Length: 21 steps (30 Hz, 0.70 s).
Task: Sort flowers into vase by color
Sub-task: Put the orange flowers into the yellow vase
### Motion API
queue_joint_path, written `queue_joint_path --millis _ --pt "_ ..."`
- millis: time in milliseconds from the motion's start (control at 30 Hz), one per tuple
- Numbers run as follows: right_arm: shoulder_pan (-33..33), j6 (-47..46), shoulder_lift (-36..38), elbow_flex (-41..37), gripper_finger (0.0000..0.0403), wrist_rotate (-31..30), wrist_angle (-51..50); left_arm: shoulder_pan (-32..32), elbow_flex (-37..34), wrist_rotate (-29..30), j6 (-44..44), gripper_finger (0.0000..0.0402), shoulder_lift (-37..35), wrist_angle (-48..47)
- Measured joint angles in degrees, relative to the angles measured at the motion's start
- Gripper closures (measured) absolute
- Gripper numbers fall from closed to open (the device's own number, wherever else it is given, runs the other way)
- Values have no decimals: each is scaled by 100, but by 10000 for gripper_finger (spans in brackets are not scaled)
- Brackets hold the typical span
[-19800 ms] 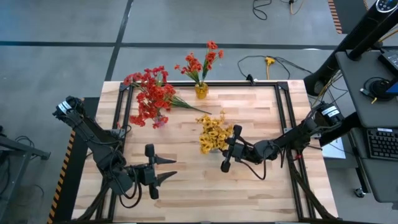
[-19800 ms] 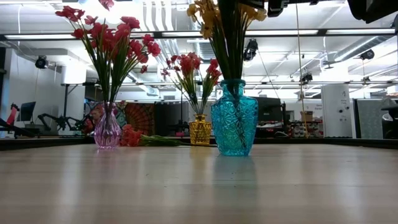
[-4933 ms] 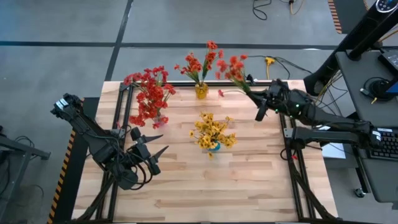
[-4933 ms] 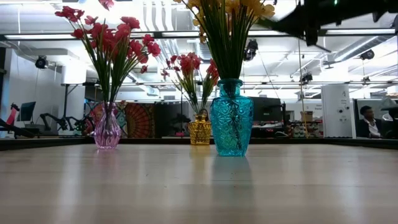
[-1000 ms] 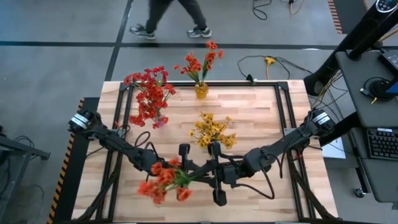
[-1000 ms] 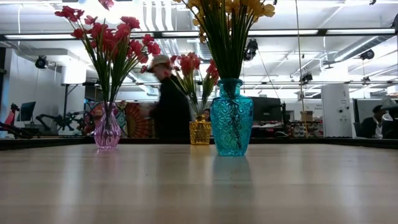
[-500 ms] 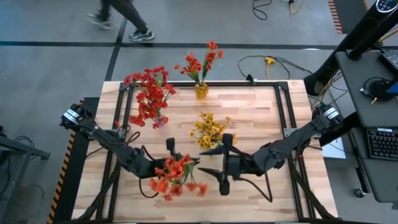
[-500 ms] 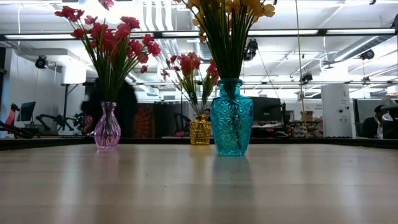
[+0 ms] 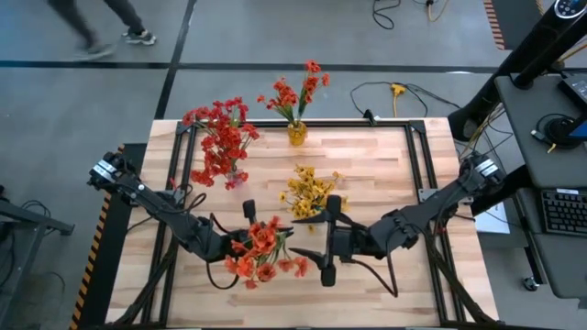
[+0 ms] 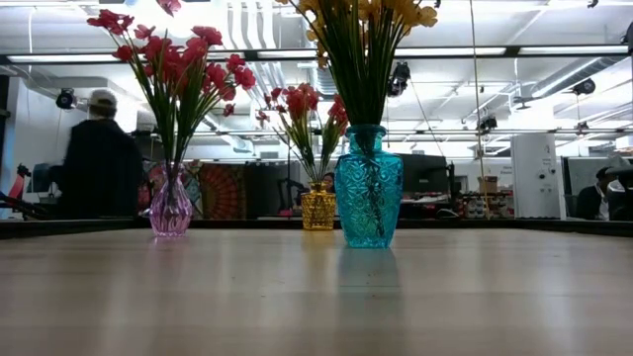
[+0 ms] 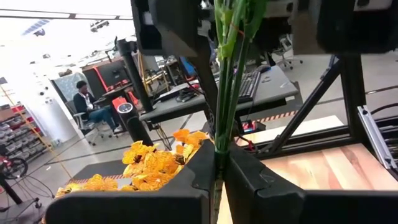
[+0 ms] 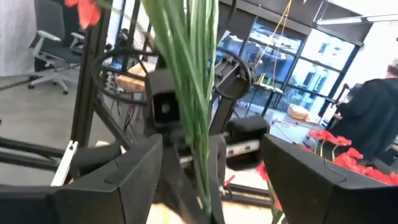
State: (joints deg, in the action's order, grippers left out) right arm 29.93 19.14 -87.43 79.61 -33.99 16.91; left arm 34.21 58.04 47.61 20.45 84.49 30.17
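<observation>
Near the front-middle of the table (image 9: 385, 156), the left gripper (image 9: 249, 224) is clenched tight on the green stems of an orange-red bunch (image 9: 263, 249), so the blooms hang out toward the near edge. From the left wrist view you can see those stems (image 11: 227, 68) pinched right between its two dark fingers (image 11: 249, 180), with the yellow flowers (image 11: 152, 165) just beyond.

Facing it from the right side, the right gripper (image 9: 327, 238) has its jaws spread wide apart, not gripping anything. In its own wrist view the stems (image 12: 186, 93) pass between the open fingers (image 12: 118, 174) without either one pressing on them.

Rest of the flowers are already in vases. Red ones sit in the pink vase (image 10: 170, 208) at the far left, the blooms (image 9: 220, 142) spilling wide from above. Another orange-red bunch (image 9: 295, 92) stands in the small amber vase (image 10: 317, 210) at the far edge, middle. The yellow flowers fill the blue vase (image 10: 368, 188) at the centre of the table, just beyond the two grippers.

A person (image 10: 97, 168) is standing in the room behind the table, on the left.
</observation>
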Motion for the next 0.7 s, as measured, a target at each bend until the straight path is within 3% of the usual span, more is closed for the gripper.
queue_joint_path --millis 400,500,700 --pt "-261 100 -702 1217 172 126 -1100 -48 0 7 -2 397 2 -34" --pt "-255 132 -686 1260 213 142 -1072 -48 0 7 0 397 2 -72" --pt "-257 167 -659 1268 340 143 -1078 -46 0 275 -3 390 2 -71"
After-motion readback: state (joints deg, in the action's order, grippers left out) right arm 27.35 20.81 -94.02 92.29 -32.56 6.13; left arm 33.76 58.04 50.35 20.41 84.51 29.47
